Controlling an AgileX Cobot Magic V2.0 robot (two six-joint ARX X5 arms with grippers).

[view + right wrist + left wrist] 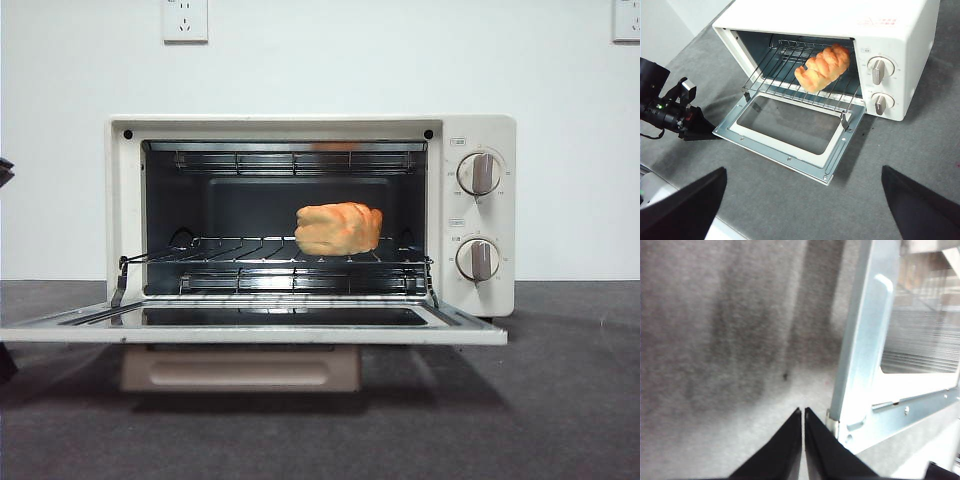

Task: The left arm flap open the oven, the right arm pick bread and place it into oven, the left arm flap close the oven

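Nearest to us, the right gripper [805, 210] hangs high above the near part of the grey table [560, 400], its jaws spread wide with nothing between them, so we judge its share of the work finished. A little farther in, the left gripper [803, 412] sits low at the left corner of the door [250, 328], which lies fully dropped and flat; the jaws are pressed together, holding nothing, their tips just beside the door's metal edge. We cannot tell from the blurred left wrist view whether they touch it. In the front view this arm shows only as dark slivers at the left edge. Below the door, the handle [240, 368] hangs in shadow. Farther back, the oven [480, 135] stands open and the bread [338, 228] rests on the wire rack [230, 248], toward the right side of the cavity. So opening and loading look done; what remains, as we read it, is flapping the door shut.
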